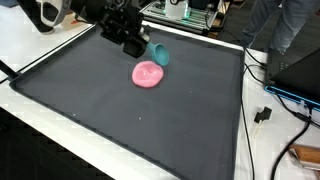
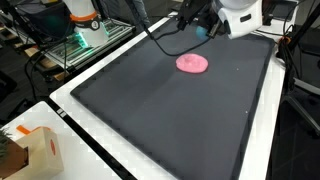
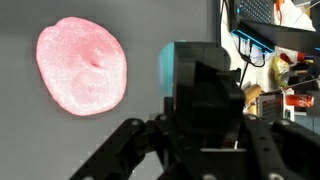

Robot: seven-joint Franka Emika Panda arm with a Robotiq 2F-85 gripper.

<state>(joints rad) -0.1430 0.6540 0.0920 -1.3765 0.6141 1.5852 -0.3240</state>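
Dark mat [image 1: 200, 130] on white bench [image 1: 30, 125]. Gripper [image 1: 137, 45] holding teal cup [image 1: 160, 56] — cup at fingertips, tilted. Pink disc [image 1: 149, 74] near hand, apart from cup. Finger closure obscured in wrist view: stopped half open, on the cup. Judged past grasp stage — cup already held up above the mat.

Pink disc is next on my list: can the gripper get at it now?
Not yet: the pink disc lies uncovered on the black mat nearby, but the gripper is still holding the teal cup.
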